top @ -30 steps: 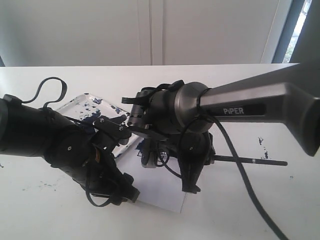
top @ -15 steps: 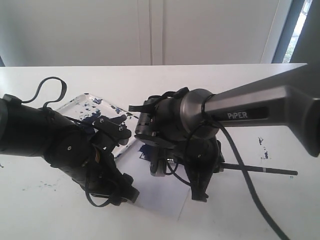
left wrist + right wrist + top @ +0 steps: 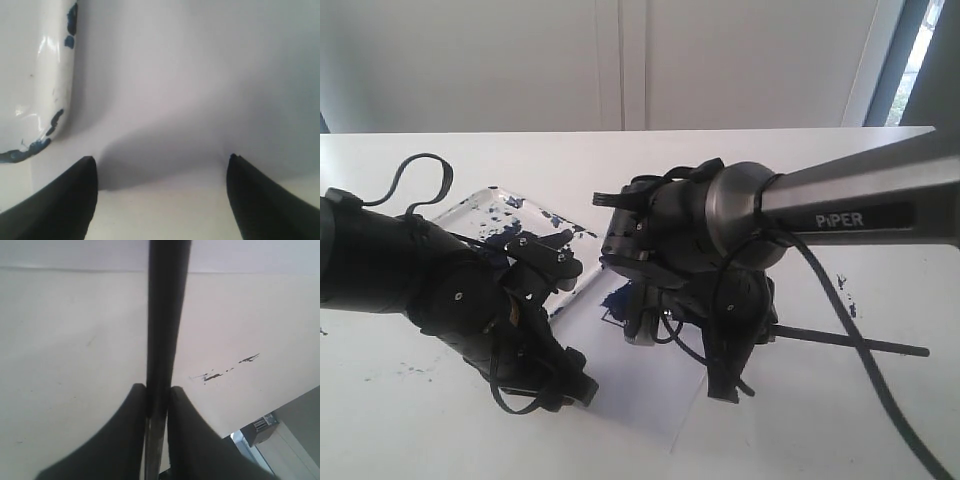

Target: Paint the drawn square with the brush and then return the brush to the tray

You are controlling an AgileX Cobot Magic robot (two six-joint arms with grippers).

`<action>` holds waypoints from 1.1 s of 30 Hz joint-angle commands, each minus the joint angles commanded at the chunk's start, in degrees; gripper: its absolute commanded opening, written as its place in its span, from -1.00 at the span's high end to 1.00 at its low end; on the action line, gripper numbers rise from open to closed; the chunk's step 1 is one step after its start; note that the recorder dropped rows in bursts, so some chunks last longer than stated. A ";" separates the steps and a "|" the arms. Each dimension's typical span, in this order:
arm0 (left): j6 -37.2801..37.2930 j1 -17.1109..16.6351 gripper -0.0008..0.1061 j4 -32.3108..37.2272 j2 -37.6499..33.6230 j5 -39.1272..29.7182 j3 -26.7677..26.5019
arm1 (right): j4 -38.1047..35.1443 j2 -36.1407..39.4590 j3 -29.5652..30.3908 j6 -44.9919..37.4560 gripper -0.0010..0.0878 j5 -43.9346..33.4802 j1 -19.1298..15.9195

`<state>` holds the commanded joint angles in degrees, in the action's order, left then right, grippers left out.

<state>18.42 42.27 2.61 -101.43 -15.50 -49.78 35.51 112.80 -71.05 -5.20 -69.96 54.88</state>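
Far left, the left arm leans low over the worktop [image 3: 410, 430], its left end effector [image 3: 161, 167] down over the near left corner of the paper sheet [image 3: 640, 400]. The wrist view shows the two dark fingers [image 3: 60, 200] spread wide, nothing between them, only plain white surface below. Just beside them runs the rounded rim of the tray [image 3: 55, 75], dotted with blue paint. From the outside camera the tray sits behind the left arm, spattered dark blue, its near edge touching or overlapping the paper's far left corner.

Moving to the middle: the drawn square [image 3: 616, 300] peeks out at the far part of the paper, close to the tray, as a dark blue smear with a bit of thin outline. The rest is hidden behind the right wrist.

Now the right arm, marked PIPER, bent down over the paper's right side. The right end effector [image 3: 157, 390] is pressed tight on the brush [image 3: 850, 342], pinching the black handle between both fingers. The handle sticks out to the right, nearly level above the worktop; its tip is hidden under the arm. Further right, dark paint flecks [image 3: 844, 285] dot the worktop.
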 joint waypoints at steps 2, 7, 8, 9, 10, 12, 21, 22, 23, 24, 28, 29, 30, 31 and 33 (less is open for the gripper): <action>0.00 0.00 -0.42 0.00 0.00 0.00 0.00 | 0.22 0.00 1.62 -0.15 0.98 0.00 -0.12; -0.01 0.00 -0.42 0.00 0.00 -0.12 0.00 | 0.50 0.00 3.24 0.01 0.98 0.00 -0.12; -0.01 0.00 -0.42 0.00 0.00 -0.12 0.00 | 0.50 0.00 3.24 0.01 0.98 0.00 -0.12; -0.01 0.00 -0.42 0.00 0.00 -0.12 0.00 | 0.50 0.00 3.24 0.01 0.98 0.00 -0.12; -0.01 0.00 -0.42 0.00 0.00 -0.12 0.00 | 0.50 0.00 3.24 0.01 0.98 0.00 -0.12; -0.01 0.00 -0.42 0.00 0.00 -0.12 0.00 | 0.65 0.00 3.24 0.01 0.98 0.00 -0.24; -0.15 0.00 -0.42 0.00 0.00 -0.09 0.00 | 6.91 0.00 3.24 2.86 0.98 0.00 -2.02; -0.15 0.00 -0.42 0.00 0.00 0.03 0.00 | 7.64 0.00 3.24 3.22 0.98 0.00 -2.26; -0.15 0.00 -0.42 0.00 0.00 0.03 0.00 | 8.04 0.00 3.24 3.50 0.98 0.00 -2.26; -0.15 0.00 -0.42 0.00 0.00 0.03 0.00 | 8.16 0.00 3.24 3.66 0.98 0.00 -2.26; -0.15 0.00 -0.42 0.00 0.00 0.51 0.00 | 6.55 0.00 3.24 3.88 0.98 0.00 -2.26; -0.15 0.00 -0.42 0.00 0.00 0.51 0.00 | 5.73 -0.04 3.14 3.88 0.98 0.00 -2.12; -0.15 0.00 -0.42 0.00 0.00 0.65 0.00 | 5.17 -0.04 3.14 3.88 0.98 0.00 -1.98; -0.15 0.00 -0.42 0.00 0.00 0.65 0.00 | 4.60 -0.04 3.14 3.88 0.98 0.00 -1.77; -0.15 0.00 -0.42 0.00 0.00 0.77 0.00 | 3.97 -0.04 3.14 3.88 0.98 0.00 -1.04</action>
<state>18.27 42.27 2.61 -101.43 -14.73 -49.78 39.48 112.76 -67.91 -1.32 -69.96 53.84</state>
